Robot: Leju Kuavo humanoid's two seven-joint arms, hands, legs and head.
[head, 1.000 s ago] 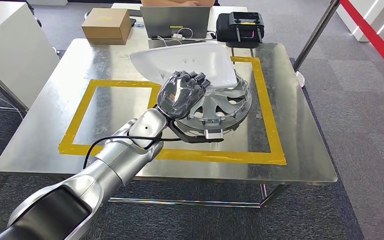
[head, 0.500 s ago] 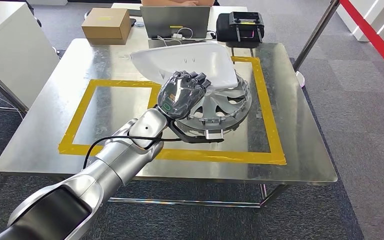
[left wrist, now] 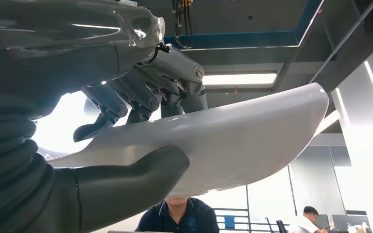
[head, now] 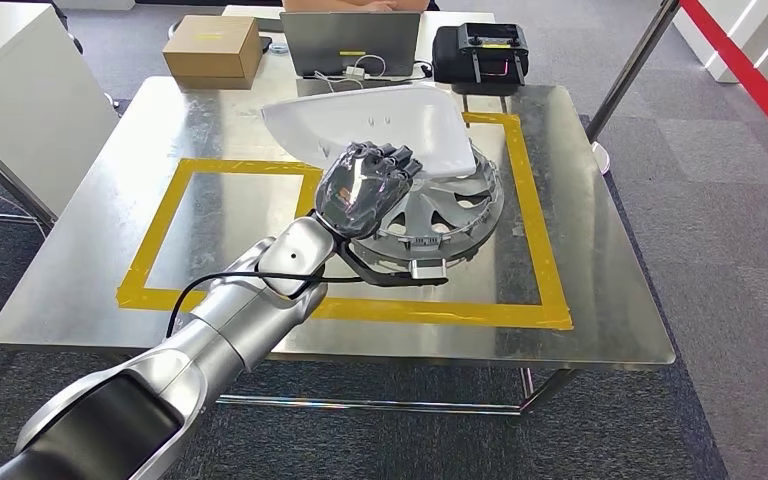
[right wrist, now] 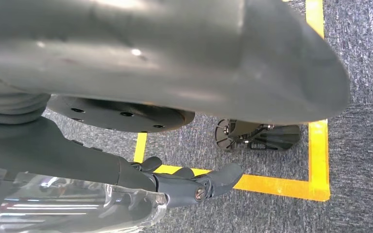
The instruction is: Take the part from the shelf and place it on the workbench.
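L hand point(head: 365, 185) grips white part point(head: 380, 125) at frame centre, over hubcap point(head: 450, 210) on table point(head: 600, 300). Bare table lower right. R hand point(right wrist: 194, 187) hangs uncurled, holding nothing.

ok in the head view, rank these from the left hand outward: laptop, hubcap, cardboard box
1. Silver hubcap, just right of and under the left hand.
2. Laptop, beyond the table's far edge.
3. Cardboard box, far left, slightly farther.

No legible text, label, brand, number or sign on anything here.
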